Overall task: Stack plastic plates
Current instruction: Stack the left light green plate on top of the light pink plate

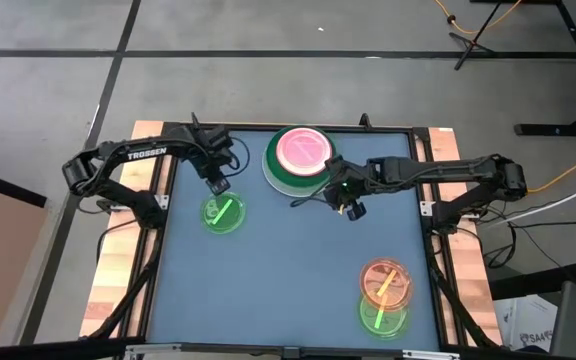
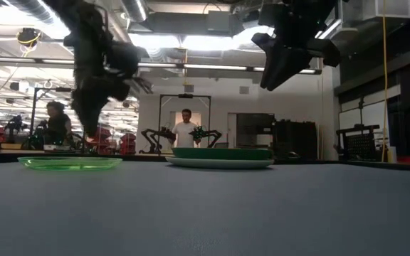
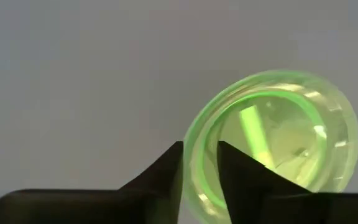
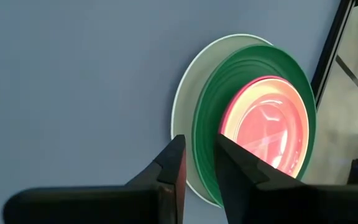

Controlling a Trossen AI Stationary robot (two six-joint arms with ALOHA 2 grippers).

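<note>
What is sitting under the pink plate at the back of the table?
The pink plate rests on a dark green plate, which lies on a pale whitish plate whose rim shows on one side. Anything beneath that bottom plate is covered and cannot be seen.

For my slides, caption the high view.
Left gripper above green plate; right gripper beside plate stack.

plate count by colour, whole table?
Translucent green plastic plates: 2, one at the left, one at the near right
Translucent orange plastic plate: 1
Pink plate: 1, top of the stack
Dark green plate: 1, under the pink
Pale white plate: 1, stack bottom
Total: 6
</note>
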